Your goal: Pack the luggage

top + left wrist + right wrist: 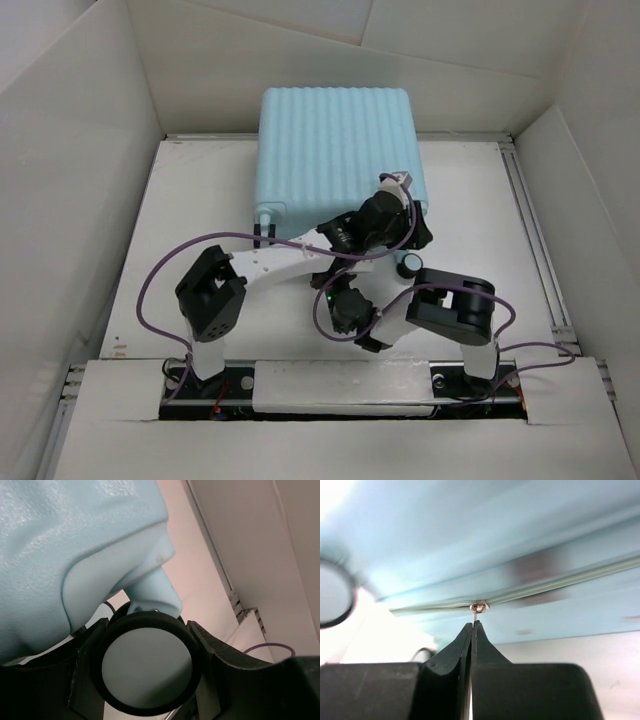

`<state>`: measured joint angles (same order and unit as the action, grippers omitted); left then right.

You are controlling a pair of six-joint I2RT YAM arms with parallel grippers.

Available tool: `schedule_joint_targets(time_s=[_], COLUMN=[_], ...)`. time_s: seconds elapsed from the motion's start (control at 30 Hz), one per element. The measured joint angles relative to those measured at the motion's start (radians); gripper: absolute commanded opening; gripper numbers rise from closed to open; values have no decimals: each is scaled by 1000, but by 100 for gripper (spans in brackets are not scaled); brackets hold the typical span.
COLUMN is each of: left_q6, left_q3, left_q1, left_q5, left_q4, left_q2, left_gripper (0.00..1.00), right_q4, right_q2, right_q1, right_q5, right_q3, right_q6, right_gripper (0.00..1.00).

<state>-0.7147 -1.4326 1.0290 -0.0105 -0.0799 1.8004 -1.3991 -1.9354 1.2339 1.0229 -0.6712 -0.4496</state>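
Pale aqua ribbed hard-shell luggage (335, 140): my left gripper (146, 625) clamps its black-rimmed caster wheel (146, 667), likely bracing; right gripper (472, 625) pinched onto small metal zipper pull (478, 607), for zipping.

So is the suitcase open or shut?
Shut. The suitcase lies with its ribbed shell covering the top, no lining showing; whether it's fully zipped, cannot tell.

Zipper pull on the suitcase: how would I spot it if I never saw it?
Find the big pale blue suitcase at the far side of the table. Follow the zipper seam along its side to the shut tips of the right gripper. The zipper pull is the tiny shiny metal loop pinched there, far smaller than the round black-rimmed wheel to its left.
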Motion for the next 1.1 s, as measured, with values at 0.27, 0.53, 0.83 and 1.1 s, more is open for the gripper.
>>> schedule_joint_targets(time_s=[0.27,0.53,0.83,1.1], left_q6=[9,1,-7,44], left_q3=[-28,-74,-151,119], left_q1=[35,33,29,-345], left_q5=[1,-18,-280,-191], left_q4=[-55,5,71,39], left_q2=[42,55,-10,-655], left_gripper=[0,1,100,100], right_q4=[2,9,18,114], right_q2=[-10,-79,16,269], right_q1=[37,37,141,266], right_q5=[-47,-158,-248,-289], right_q3=[0,-104,90,243], right_q6=[51,34,8,-8], right_gripper=[0,0,58,75])
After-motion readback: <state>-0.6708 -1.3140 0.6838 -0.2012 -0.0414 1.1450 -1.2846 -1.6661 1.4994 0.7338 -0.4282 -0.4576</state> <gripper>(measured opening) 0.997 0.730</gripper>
